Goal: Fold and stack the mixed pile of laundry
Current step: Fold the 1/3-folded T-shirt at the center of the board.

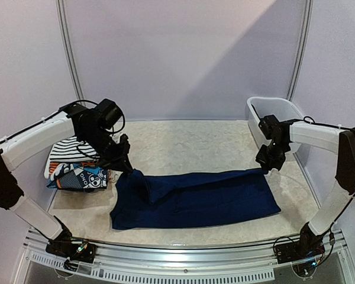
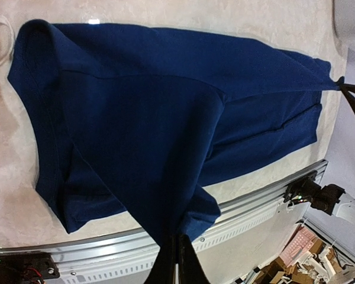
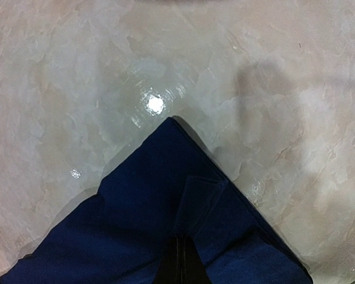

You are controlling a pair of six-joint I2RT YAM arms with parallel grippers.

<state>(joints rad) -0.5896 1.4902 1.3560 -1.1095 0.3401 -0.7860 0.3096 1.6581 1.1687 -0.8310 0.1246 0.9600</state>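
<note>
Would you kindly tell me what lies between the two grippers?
The navy blue garment spans that stretch, its far corners pinched by the left gripper and right gripper; the top view shows it.

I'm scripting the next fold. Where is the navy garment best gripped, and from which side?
By its two far corners, one per gripper, coming from above at the far edge. The navy garment lies flat and long across the table, so a pinch at each end keeps that edge taut. The left gripper and right gripper are shut on those corners now.
</note>
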